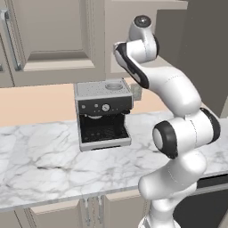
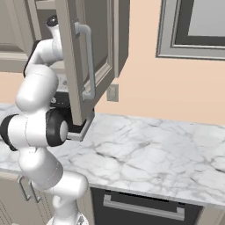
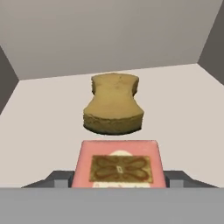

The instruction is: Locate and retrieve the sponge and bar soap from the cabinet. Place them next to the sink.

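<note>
In the hand view, the pinkish-red bar soap (image 3: 119, 164) lies on the pale floor of the cabinet (image 3: 183, 113), right in front of the camera. My gripper (image 3: 118, 180) has a dark fingertip (image 3: 59, 178) pressed against each side of the soap, so it is shut on it. Just behind the soap sits the yellowish-tan sponge (image 3: 113, 105), untouched. From the base, my arm reaches up into the cabinet (image 1: 53, 35), whose open door (image 2: 88, 57) hides the hand. The sink is out of view.
A grey coffee machine (image 1: 103, 116) stands on the marble counter (image 1: 44, 164) directly below the cabinet. The open door with its bar handle (image 2: 90, 61) juts out beside my arm. A wall outlet (image 2: 112, 93) and a window frame (image 2: 197, 26) lie to the right.
</note>
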Controlling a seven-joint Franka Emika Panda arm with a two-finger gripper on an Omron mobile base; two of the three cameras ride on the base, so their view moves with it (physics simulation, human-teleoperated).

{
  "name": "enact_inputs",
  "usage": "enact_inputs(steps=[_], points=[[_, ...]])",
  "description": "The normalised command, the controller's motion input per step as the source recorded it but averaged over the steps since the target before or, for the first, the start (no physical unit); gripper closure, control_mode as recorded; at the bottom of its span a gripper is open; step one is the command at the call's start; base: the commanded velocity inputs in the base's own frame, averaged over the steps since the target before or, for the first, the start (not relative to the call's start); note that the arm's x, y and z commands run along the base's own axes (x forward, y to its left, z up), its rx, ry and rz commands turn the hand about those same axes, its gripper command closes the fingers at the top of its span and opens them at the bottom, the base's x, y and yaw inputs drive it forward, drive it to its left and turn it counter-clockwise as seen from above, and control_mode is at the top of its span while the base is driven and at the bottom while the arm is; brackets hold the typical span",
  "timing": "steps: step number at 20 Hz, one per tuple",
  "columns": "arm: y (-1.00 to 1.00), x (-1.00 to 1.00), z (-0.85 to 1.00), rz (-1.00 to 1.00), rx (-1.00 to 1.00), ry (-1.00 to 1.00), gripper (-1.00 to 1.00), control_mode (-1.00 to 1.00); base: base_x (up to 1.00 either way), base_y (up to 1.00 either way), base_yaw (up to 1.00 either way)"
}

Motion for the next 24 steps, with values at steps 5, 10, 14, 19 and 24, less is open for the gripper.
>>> enact_inputs(steps=[5, 10, 14, 19, 24], points=[[-0.18, -0.52, 0.11, -0.04, 0.04, -0.03, 1.00, -1.00, 0.00, 0.00, 0.00], [-0.15, -0.91, 0.03, -0.05, 0.08, -0.04, 1.00, -1.00, 0.00, 0.00, 0.00], [-0.18, -1.00, 0.09, -0.05, 0.08, -0.05, 1.00, -1.00, 0.00, 0.00, 0.00], [-0.05, -1.00, 0.08, -0.01, 0.02, -0.04, 1.00, -1.00, 0.00, 0.00, 0.00], [0.00, -1.00, 0.00, 0.00, 0.00, -0.03, 1.00, -1.00, 0.00, 0.00, 0.00]])
